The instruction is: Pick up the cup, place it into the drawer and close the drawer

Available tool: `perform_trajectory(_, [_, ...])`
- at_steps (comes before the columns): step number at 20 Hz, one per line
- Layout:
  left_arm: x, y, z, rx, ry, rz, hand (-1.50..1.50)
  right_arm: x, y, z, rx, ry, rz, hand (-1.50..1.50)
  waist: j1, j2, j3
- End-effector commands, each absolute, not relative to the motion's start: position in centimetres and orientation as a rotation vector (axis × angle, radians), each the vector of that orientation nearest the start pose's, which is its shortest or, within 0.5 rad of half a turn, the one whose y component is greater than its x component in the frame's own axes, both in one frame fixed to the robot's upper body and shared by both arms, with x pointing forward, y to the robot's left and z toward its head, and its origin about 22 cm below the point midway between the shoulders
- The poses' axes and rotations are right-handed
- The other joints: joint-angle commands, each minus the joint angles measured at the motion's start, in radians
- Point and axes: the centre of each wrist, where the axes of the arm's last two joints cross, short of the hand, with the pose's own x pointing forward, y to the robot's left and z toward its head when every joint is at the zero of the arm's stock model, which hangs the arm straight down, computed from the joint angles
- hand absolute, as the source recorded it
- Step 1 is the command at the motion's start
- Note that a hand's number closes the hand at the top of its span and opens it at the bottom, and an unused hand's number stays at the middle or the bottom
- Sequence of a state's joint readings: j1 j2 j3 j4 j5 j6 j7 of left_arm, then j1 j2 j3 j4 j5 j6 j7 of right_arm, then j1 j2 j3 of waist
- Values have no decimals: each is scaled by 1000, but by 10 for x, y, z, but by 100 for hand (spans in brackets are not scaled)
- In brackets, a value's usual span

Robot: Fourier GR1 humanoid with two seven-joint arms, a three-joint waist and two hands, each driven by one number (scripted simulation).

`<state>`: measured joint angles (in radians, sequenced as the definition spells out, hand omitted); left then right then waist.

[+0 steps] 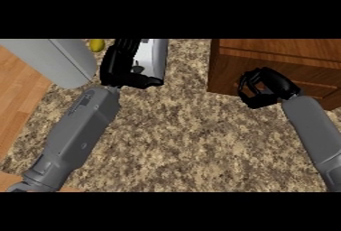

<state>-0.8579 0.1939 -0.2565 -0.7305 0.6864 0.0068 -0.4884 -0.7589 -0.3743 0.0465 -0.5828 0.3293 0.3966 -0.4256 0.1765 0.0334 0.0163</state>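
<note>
While curled round the cup (pixel 152 58), left robot hand (pixel 123 67) beside yellow object (pixel 97 44); right robot hand (pixel 266 88) curled, empty, against drawer (pixel 279 58).

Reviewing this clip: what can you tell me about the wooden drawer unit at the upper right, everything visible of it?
The wooden drawer unit is a reddish-brown box with a wood-grain look, standing on the speckled counter at the view's upper right. Its top edge and front run out of the picture. A horizontal groove marks a drawer front; whether the drawer is open cannot be told. The right robot hand, fingers curled, is against its lower front face. Nothing else touches it.
</note>
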Motion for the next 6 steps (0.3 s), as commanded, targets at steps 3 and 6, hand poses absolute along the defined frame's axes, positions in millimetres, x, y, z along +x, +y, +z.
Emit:
perform_trajectory(3, [411,163,59,-474,-1884,14,-150,435,-324,129,-278,-1627,809,150,49,15,-14])
perform_trajectory(6, [413,163,64,-480,-1887,15,-150,432,-325,120,-258,-1617,800,150,47,24,-12])
